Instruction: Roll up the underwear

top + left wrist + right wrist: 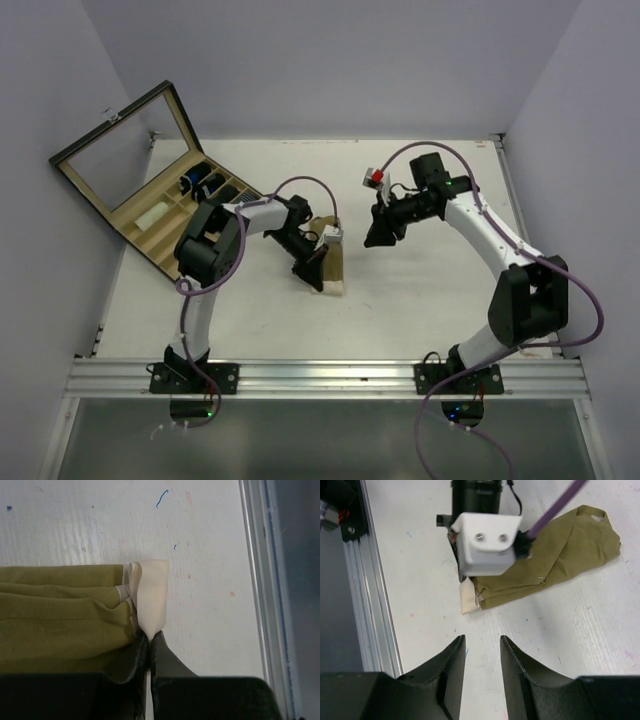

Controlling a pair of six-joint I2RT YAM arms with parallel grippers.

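My left gripper [150, 639] is clamped on the cream waistband [150, 595] at one end of the olive underwear [60, 615], which lies folded and fairly flat at mid-table. To its right, my right gripper [481, 652] hovers apart from the cloth, jaws parted and empty. I judge the roll barely begun: no coil shows yet.

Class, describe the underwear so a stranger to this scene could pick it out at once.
Start at the white table, then find the left gripper near its middle. The underwear is the folded cloth pinched in that gripper. Only it is soft, olive green with a cream band, unlike the hard box at the left.
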